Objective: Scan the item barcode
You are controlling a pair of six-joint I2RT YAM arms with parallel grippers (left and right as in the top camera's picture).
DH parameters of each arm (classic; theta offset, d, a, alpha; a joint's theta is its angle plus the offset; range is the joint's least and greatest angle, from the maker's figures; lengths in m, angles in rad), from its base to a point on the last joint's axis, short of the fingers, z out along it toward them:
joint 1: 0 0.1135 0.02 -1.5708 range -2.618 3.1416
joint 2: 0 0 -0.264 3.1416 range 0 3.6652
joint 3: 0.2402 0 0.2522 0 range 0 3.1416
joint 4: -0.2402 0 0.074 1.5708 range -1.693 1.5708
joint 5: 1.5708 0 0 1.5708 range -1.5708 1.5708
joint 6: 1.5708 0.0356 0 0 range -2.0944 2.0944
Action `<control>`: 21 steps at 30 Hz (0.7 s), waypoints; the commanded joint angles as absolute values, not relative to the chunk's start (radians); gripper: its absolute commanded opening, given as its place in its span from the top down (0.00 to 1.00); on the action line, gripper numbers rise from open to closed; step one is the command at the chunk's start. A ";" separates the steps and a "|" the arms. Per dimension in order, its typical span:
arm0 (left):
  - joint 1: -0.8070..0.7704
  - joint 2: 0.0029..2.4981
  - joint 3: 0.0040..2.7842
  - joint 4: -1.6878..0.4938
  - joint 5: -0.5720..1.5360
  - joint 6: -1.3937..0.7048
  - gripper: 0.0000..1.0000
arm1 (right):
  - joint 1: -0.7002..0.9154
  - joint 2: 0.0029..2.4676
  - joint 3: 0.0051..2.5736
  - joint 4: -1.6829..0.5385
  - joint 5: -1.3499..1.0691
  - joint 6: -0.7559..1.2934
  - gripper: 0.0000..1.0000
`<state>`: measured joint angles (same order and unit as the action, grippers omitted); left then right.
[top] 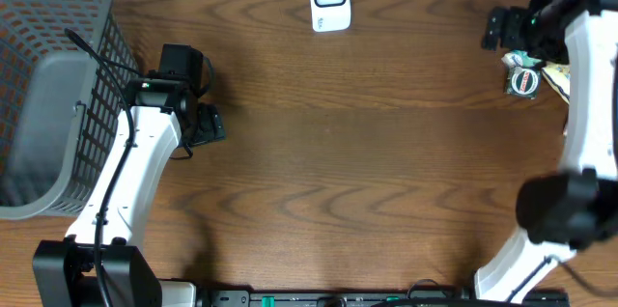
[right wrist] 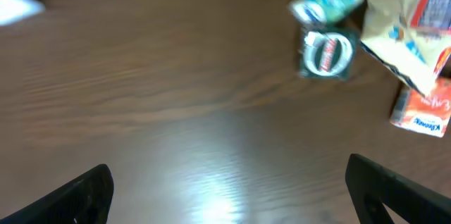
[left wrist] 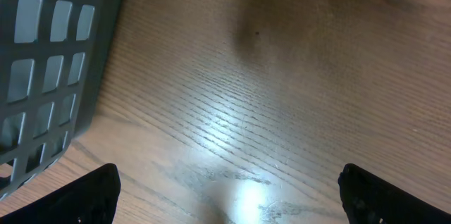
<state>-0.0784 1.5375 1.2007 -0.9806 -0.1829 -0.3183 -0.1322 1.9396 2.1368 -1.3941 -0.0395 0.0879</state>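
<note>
The items lie in a small cluster at the far right of the table (top: pixel 367 172), partly under the right arm. Nearest the middle is a small square dark-green packet lying flat, face up, with a red strip across its top. Being about square, it shows no clear long axis, and I cannot tell which way its barcode faces. A teal packet (right wrist: pixel 328 2) sits just beyond the square packet, a pale pouch (right wrist: pixel 405 27) just right of it, and an orange packet (right wrist: pixel 423 108) lies by the pouch's near end. All three are too blurred to give their axes.

The right gripper (right wrist: pixel 232 196) hangs just far-left of the square packet, apart from it, fingers spread wide with nothing between them. The left gripper (left wrist: pixel 229 196) is also spread wide and empty, over bare wood beside the grey basket (top: pixel 48 95) at the left. The white scanner (top: pixel 328 0) stands at the far edge, middle, well apart from the items.
</note>
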 commanded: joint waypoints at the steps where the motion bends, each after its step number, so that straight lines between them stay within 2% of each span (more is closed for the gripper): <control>1: -0.075 1.538 1.196 -0.983 -0.192 -0.331 0.03 | -0.054 1.797 2.142 -1.422 -0.082 0.100 0.01; 6: -0.075 1.537 1.196 -0.983 -0.192 -0.331 0.02 | 0.064 1.645 2.114 -1.493 -0.032 0.080 0.01; 13: -0.075 1.537 1.196 -0.983 -0.192 -0.331 0.02 | 0.272 1.354 1.904 -1.506 0.044 0.082 0.01; 18: -0.075 1.537 1.196 -0.983 -0.192 -0.331 0.02 | 0.345 1.164 1.755 -1.544 0.038 0.090 0.01; 21: -0.075 1.538 1.196 -0.983 -0.192 -0.331 0.02 | 0.348 1.065 1.697 -1.647 0.028 0.105 0.01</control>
<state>-0.0784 1.5375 1.2007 -0.9798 -0.1837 -0.3183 0.3370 1.1419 1.7458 -1.5959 0.0166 0.0875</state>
